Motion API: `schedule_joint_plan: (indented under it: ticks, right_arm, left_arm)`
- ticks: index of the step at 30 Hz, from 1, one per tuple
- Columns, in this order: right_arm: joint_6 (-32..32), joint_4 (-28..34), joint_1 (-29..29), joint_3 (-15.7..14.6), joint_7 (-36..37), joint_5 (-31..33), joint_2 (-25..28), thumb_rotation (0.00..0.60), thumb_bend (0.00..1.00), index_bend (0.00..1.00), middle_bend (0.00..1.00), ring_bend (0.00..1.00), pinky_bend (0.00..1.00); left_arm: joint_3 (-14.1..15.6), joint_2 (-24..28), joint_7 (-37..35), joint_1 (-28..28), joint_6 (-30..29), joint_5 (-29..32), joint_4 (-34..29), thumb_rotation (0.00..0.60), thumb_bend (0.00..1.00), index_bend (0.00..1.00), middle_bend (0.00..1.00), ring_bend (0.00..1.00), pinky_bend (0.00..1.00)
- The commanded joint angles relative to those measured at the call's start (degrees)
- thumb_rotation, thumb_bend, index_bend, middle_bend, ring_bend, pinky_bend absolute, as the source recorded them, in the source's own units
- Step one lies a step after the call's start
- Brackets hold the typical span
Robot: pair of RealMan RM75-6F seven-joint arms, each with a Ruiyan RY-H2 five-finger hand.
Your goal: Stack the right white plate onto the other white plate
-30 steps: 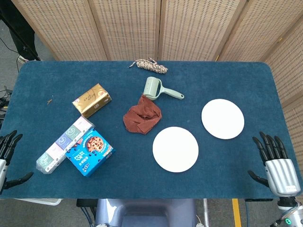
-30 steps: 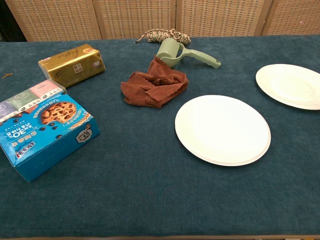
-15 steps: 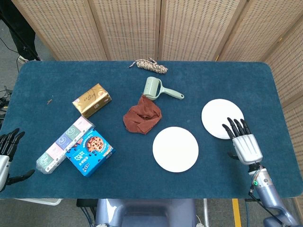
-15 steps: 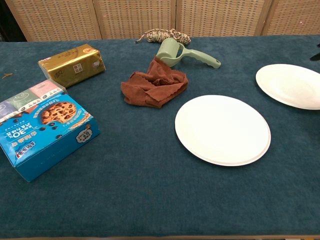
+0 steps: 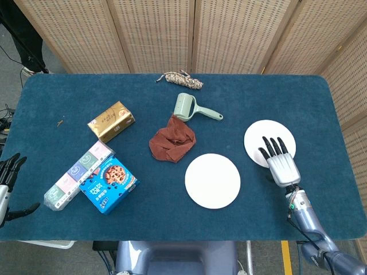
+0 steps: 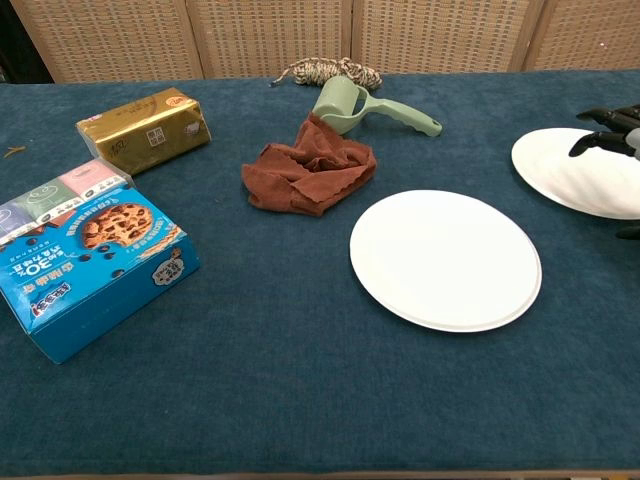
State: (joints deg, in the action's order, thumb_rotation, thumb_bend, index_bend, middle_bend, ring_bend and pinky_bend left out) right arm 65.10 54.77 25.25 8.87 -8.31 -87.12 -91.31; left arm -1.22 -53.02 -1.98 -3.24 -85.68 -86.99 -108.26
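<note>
Two white plates lie flat on the blue table. The right plate (image 5: 267,136) (image 6: 570,168) sits toward the table's right side, the other plate (image 5: 212,180) (image 6: 444,258) nearer the front middle. My right hand (image 5: 279,161) (image 6: 612,125) hovers over the near right part of the right plate, fingers spread and pointing away from me, holding nothing. Whether it touches the plate I cannot tell. My left hand (image 5: 7,186) hovers over the table's left front corner, fingers apart and empty.
A brown cloth (image 5: 172,140) lies left of the plates, with a green roller (image 5: 191,107) and a coil of rope (image 5: 182,78) behind it. A gold box (image 5: 111,121), a tissue pack (image 5: 76,175) and a blue cookie box (image 5: 109,183) occupy the left side.
My right hand has moved from over the table's right front corner leftward and forward, ending over the right plate. The left hand has drifted slightly lower. Nothing else has moved.
</note>
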Motion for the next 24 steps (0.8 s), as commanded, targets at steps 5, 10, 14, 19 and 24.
schedule_joint_plan:
  ticks: [5,10,14,19,24]
  right_arm:
    - [-2.7,-6.8,2.2,0.1,-0.6,2.0,-3.6,0.6,0.0,0.2,0.0,0.0,0.0]
    - [-3.0,-9.2,2.8,0.4,-0.3,2.8,-4.9,0.6,0.0,0.22,0.0,0.0,0.0]
    - [-3.4,-11.2,3.5,0.6,0.0,3.4,-6.0,0.6,0.0,0.23,0.0,0.0,0.0]
    - [-3.4,-13.8,4.2,0.4,-0.1,3.7,-7.6,0.6,0.0,0.27,0.0,0.0,0.0]
    - [-2.5,-16.4,4.5,0.1,0.2,3.6,-9.2,0.6,0.12,0.36,0.0,0.0,0.0]
  left_arm:
    - [0.0,0.2,-0.5,0.0,0.1,0.1,0.0,0.6,0.0,0.0,0.0,0.0,0.0]
    - [-0.1,0.3,-0.7,-0.1,0.2,0.2,0.1,0.6,0.0,0.0,0.0,0.0,0.0]
    - [-0.1,0.4,-1.0,-0.1,0.2,0.3,0.1,0.6,0.0,0.0,0.0,0.0,0.0]
    - [0.0,0.4,-1.0,0.0,0.2,0.1,0.0,0.6,0.0,0.0,0.0,0.0,0.0]
    - [0.0,0.5,-1.2,0.1,-0.2,-0.1,-0.1,0.6,0.0,0.0,0.0,0.0,0.0]
